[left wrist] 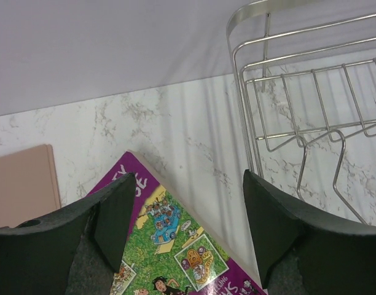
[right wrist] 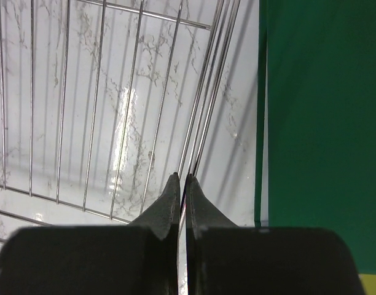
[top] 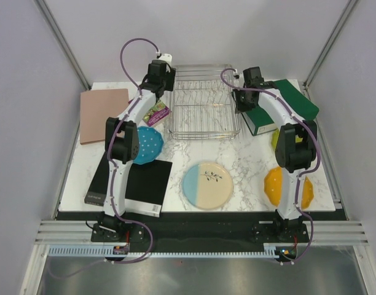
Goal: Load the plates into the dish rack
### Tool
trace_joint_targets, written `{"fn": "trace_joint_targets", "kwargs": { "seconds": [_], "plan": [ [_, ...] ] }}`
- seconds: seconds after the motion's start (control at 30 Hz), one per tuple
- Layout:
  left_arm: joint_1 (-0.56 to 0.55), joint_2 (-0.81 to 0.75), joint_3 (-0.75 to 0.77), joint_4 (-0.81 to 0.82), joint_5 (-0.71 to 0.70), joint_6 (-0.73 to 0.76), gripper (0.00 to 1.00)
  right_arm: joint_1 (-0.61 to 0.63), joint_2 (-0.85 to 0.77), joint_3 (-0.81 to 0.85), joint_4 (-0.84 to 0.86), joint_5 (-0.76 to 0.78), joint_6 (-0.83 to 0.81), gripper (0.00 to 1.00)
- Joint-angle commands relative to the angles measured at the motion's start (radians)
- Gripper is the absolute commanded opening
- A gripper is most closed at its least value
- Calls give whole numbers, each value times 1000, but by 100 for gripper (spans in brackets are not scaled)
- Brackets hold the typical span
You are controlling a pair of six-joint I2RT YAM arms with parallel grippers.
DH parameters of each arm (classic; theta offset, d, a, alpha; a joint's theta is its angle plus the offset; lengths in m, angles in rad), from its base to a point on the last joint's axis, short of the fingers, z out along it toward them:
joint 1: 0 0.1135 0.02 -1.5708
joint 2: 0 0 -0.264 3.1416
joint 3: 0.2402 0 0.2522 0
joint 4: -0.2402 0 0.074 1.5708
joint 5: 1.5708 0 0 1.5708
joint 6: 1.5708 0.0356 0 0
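Left gripper (left wrist: 189,179) gapes empty over a purple picture book (left wrist: 176,246) — just left of the wire dish rack (top: 203,104). Right gripper (right wrist: 180,179) sits pinched shut at the rack's right rim.

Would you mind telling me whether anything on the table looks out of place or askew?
A purple picture booklet lies askew beside the left side of the dish rack, under the open left claw; it is no dish. Nothing looks spilled or damaged.
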Motion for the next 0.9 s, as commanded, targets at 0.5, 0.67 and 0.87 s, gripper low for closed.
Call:
{"fn": "trace_joint_targets", "kwargs": {
  "seconds": [0.5, 0.67, 0.87],
  "plan": [
    [-76, -1029, -885, 30, 247, -351, 93, 28, -261, -110, 40, -32, -77, 59],
    [-133, -1180, -1177, -46, 430, -434, 91, 16, -422, -335, 32, -41, -62, 63],
    [-158, -1269, -1464, 9, 624, -545, 83, 5, -606, -695, 27, -500, -43, 63]
  ]
}}
